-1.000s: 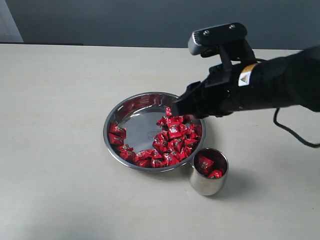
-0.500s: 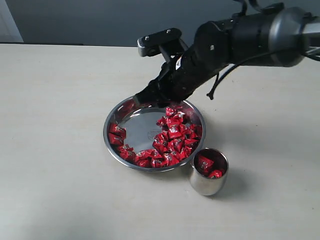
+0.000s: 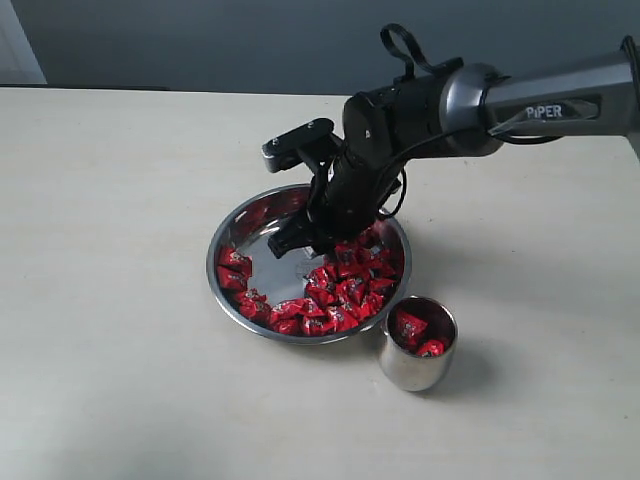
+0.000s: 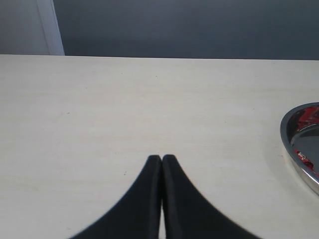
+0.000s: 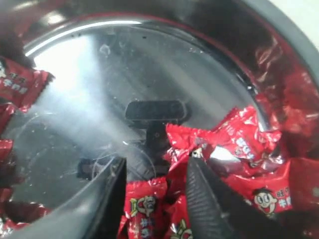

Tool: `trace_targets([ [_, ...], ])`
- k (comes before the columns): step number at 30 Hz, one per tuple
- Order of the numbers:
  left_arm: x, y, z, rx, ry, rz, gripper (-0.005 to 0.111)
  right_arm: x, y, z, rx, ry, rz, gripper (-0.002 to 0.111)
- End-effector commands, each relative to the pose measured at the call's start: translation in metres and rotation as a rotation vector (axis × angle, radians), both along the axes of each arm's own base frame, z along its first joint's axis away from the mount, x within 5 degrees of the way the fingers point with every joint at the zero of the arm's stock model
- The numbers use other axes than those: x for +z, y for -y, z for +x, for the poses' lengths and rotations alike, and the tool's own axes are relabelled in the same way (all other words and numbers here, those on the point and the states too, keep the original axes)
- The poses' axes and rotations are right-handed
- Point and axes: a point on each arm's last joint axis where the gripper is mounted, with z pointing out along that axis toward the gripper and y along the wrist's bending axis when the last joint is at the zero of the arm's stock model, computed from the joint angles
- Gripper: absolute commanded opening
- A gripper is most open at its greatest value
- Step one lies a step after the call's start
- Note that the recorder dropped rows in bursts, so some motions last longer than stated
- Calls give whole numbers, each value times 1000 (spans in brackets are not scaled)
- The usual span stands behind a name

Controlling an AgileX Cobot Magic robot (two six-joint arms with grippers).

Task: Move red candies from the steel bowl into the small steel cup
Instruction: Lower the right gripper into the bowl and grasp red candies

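Note:
The steel bowl [image 3: 262,228] sits mid-table with a heap of red candies [image 3: 340,292] along its near and right side. My right gripper [image 3: 305,238] reaches down into the bowl at the heap's far edge. In the right wrist view it [image 5: 154,172] stands open, and a red candy [image 5: 147,206] lies between its fingers on the bowl's mirror floor [image 5: 89,94]. The small steel cup [image 3: 417,343] stands just right of the bowl's front with two red candies [image 3: 412,328] inside. My left gripper [image 4: 162,159] is shut over bare table; the bowl's rim [image 4: 289,144] shows beside it.
The pale table [image 3: 110,200] stretches round the bowl and cup. The right arm [image 3: 480,100] crosses above the bowl's far right side. A dark wall [image 3: 250,40] runs behind the table's back edge.
The right arm has swung left and lowered its gripper from above the rim into the bowl, down to the candy heap. Bowl, cup and candies have not moved.

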Motion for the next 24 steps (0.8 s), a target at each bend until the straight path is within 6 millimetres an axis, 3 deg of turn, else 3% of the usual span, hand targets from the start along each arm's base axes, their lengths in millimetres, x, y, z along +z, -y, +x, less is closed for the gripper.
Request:
trace_targets([
  [1, 0, 0, 0, -5, 8, -1, 0, 2, 1, 6, 25, 57, -8, 39],
  [14, 0, 0, 0, -5, 8, -1, 0, -18, -3, 13, 40, 58, -33, 39],
  [16, 0, 0, 0, -5, 8, -1, 0, -18, -2, 13, 46, 63, -40, 30],
  [19, 0, 0, 0, -5, 8, -1, 0, -16, -1, 12, 46, 56, -45, 4],
  [20, 0, 0, 0, -5, 8, -1, 0, -15, -1, 12, 40, 57, -42, 0],
  [24, 0, 0, 0, -5, 8, -1, 0, 6, -2, 12, 37, 100, -9, 0],
])
